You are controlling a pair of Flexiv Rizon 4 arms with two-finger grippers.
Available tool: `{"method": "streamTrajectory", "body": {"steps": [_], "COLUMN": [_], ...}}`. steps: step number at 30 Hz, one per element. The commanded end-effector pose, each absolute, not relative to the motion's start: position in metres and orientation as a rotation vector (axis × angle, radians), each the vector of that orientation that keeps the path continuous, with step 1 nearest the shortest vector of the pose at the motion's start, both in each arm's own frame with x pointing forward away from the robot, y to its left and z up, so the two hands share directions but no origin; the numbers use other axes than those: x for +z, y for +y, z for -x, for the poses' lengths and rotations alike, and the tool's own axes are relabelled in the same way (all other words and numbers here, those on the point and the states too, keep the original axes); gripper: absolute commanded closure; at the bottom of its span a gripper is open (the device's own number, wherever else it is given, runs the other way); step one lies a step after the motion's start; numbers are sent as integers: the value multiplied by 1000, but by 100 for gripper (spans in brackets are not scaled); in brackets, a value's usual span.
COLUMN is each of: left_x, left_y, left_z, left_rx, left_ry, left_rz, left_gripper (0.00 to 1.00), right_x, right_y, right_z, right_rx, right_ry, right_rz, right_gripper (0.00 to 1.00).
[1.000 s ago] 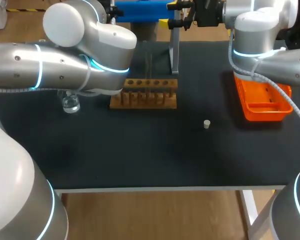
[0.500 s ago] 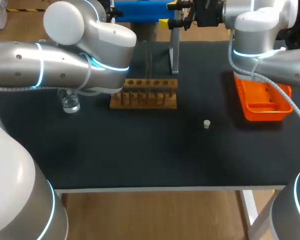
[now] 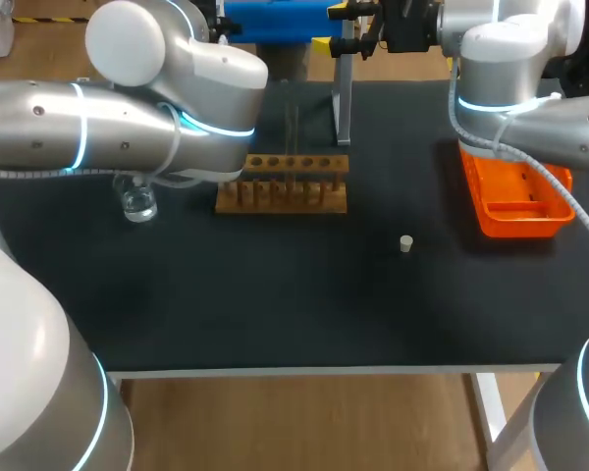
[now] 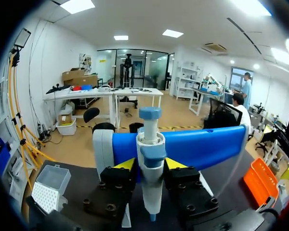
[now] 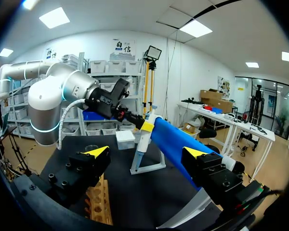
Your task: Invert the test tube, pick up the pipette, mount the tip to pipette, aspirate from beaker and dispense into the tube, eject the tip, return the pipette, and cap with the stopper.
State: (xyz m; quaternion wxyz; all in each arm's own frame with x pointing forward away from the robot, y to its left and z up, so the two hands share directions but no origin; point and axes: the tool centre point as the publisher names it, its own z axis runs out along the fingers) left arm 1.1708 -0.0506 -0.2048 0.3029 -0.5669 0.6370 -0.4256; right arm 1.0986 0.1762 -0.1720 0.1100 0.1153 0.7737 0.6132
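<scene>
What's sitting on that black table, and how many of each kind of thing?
wooden rack: 1
test tube: 1
glass beaker: 1
stopper: 1
orange tray: 1
pipette: 1
pipette stand: 1
tip box: 1
Total: 8

The left arm (image 3: 98, 128) and right arm (image 3: 550, 123) are silver-grey tubes with glowing cyan rings. Black, screw-studded blocks sit behind the yellow tips of the left gripper (image 4: 151, 164) and right gripper (image 5: 147, 152).
</scene>
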Motion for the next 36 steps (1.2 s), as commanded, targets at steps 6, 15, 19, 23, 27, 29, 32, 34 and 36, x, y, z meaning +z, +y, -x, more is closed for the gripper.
{"method": "streamTrajectory", "body": {"steps": [6,15,19,23,27,29,32,34,36], "left_x": [-202,-174,-159,-148,-138,-133,-129,-126,-123], "left_y": [-51,-51,-52,-52,-54,-54,-56,-57,-57], "left_z": [-1172,-1166,-1163,-1159,-1150,-1143,-1131,-1121,-1110], "left_rx": [-1144,-1179,-1193,-1204,-1202,-1206,-1290,-1335,-1387], "left_ry": [1671,1634,1618,1605,1632,1662,1780,1847,1922], "left_rz": [1510,1439,1404,1379,1347,1320,1239,1166,1074], "left_gripper": [0,0,0,0,0,0,0,0,0], "right_x": [-172,-172,-172,-172,-172,-172,-172,-172,-172], "right_y": [176,176,176,176,176,176,176,176,176], "right_z": [-1099,-1099,-1099,-1099,-1099,-1099,-1099,-1099,-1099], "right_rx": [1801,1801,1801,1801,1801,1801,1801,1801,1801], "right_ry": [2277,2277,2277,2277,2277,2277,2277,2277,2277], "right_rz": [-338,-338,-338,-338,-338,-338,-338,-338,-338], "right_gripper": [0,0,0,0,0,0,0,0,0]}}
